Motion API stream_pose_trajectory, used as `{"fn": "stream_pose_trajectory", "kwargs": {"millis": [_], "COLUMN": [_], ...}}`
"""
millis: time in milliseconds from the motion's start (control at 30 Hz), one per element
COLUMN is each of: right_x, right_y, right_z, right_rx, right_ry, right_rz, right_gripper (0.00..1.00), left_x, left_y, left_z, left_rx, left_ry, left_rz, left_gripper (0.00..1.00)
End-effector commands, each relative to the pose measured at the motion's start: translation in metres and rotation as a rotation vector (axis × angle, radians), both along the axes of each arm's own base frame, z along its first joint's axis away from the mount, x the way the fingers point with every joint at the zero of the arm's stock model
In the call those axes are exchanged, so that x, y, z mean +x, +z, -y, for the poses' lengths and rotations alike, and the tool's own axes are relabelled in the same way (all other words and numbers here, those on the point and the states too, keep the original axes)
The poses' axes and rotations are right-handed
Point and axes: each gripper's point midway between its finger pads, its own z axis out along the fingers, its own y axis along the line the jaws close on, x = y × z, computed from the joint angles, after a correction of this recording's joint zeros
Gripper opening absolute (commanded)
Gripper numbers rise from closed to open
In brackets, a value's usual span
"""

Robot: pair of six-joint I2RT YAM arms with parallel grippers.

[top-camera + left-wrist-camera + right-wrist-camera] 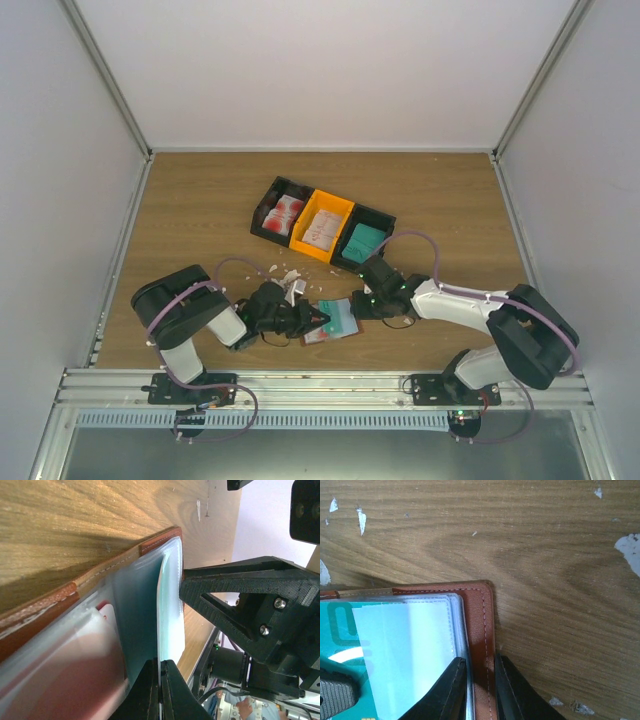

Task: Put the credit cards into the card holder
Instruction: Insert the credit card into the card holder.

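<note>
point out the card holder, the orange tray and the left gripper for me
card holder (482,630): right wrist view, brown leather border
orange tray (332,198): top view, far rim
left gripper (160,666): left wrist view, midway between its fingertips

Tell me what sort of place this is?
Probably an enclosed robot test cell in a lab: plain white panel walls on aluminium framing around a wooden tabletop, two black-and-white robot arms bolted to a metal rail, and cards sorted in black and orange plastic trays.
</note>
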Motion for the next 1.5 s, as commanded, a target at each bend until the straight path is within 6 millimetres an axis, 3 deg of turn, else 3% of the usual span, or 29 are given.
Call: {"fn": "stream_pose_trajectory", "kwargs": {"millis": [0,367,533,767,1067,1467], "right_x": [-0.047,-0.054,-0.051,-0.047,-0.044,-0.044], "right_y": [-0.036,-0.028,-0.029,-0.027,-0.024,-0.024], "right_z": [0.028,0.006,0.007,0.009,0.01,0.008], "right_rx": [-0.137,-0.062,-0.078,-0.082,-0.08,-0.067], "right_ry": [0.024,0.048,0.028,-0.003,-0.008,0.003], "right_rz": [-0.184,-0.209,-0.2,-0.184,-0.163,-0.155], "right_gripper": [0.17,0.16,0.16,0.16,0.17,0.17], "left_x": [0.004,-0.005,-0.012,-0.018,-0.027,-0.025], "left_y": [0.0,-0.007,-0.008,-0.003,-0.005,-0.007], "left_z": [0.004,0.012,0.015,0.018,0.003,-0.022], "left_rx": [0.012,0.029,0.023,0.03,0.139,0.345], "left_ry": [-0.004,-0.096,-0.149,-0.183,-0.184,-0.15], "left_rz": [0.027,0.014,0.02,0.025,-0.029,-0.038], "left_gripper": [0.01,0.06,0.08,0.22,0.47,0.63]}}
